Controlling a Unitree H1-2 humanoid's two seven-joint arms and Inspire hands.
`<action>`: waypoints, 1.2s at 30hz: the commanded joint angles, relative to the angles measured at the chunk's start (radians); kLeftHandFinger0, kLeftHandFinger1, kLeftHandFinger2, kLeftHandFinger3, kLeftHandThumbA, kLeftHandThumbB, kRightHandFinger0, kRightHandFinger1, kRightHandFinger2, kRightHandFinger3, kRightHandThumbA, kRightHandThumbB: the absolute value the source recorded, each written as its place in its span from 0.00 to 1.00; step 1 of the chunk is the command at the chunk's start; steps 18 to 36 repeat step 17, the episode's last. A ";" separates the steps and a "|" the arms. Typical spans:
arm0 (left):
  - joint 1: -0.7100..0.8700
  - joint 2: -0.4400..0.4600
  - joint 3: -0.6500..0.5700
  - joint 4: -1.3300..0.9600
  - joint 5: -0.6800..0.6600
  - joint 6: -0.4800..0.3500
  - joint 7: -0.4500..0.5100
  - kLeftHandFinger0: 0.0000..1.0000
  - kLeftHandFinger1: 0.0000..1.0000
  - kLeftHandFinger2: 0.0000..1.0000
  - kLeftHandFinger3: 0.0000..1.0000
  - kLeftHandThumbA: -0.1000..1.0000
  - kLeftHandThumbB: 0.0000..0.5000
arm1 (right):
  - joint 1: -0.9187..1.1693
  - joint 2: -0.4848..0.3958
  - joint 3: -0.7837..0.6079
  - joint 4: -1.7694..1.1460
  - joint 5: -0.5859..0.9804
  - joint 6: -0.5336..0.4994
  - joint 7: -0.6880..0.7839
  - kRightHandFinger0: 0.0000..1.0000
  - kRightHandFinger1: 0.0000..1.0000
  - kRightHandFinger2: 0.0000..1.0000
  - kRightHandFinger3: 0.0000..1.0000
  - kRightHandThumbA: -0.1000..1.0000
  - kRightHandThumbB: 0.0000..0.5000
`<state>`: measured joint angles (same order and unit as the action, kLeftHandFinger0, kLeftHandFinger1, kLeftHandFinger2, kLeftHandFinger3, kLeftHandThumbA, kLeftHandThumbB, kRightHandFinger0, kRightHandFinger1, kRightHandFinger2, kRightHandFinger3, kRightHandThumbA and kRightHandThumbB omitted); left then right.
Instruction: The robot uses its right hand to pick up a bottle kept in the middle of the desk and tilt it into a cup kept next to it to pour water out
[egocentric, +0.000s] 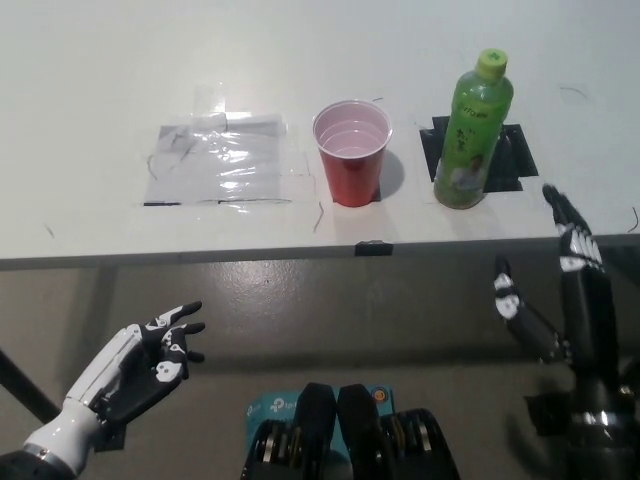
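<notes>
White desk (100, 80) bears upright green bottle (472, 132); right hand (565, 295) spread, empty.

clear plastic sheet (222, 160) | flat on desk | black tape square (512, 158) | desk

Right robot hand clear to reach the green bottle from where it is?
Probably yes. The right robot hand is open, below the desk edge and right of the green bottle. Nothing lies between them; the red cup stands on the bottle's other side.
</notes>
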<state>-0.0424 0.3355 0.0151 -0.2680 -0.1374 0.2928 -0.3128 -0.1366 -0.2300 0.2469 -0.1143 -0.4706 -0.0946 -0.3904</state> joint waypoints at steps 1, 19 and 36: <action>-0.005 0.011 0.013 -0.020 -0.004 -0.035 0.005 0.74 0.90 1.00 1.00 0.75 0.22 | 0.012 -0.055 -0.034 -0.074 0.230 0.016 0.207 1.00 1.00 1.00 1.00 0.44 0.51; -0.010 0.014 0.002 -0.018 -0.002 -0.029 -0.004 0.76 0.93 1.00 1.00 0.74 0.24 | -0.001 -0.025 -0.166 0.014 0.531 0.162 0.370 0.46 0.61 1.00 1.00 0.33 0.40; -0.010 0.014 0.002 -0.018 -0.002 -0.029 -0.004 0.76 0.93 1.00 1.00 0.74 0.24 | -0.001 -0.025 -0.166 0.014 0.531 0.162 0.370 0.46 0.61 1.00 1.00 0.33 0.40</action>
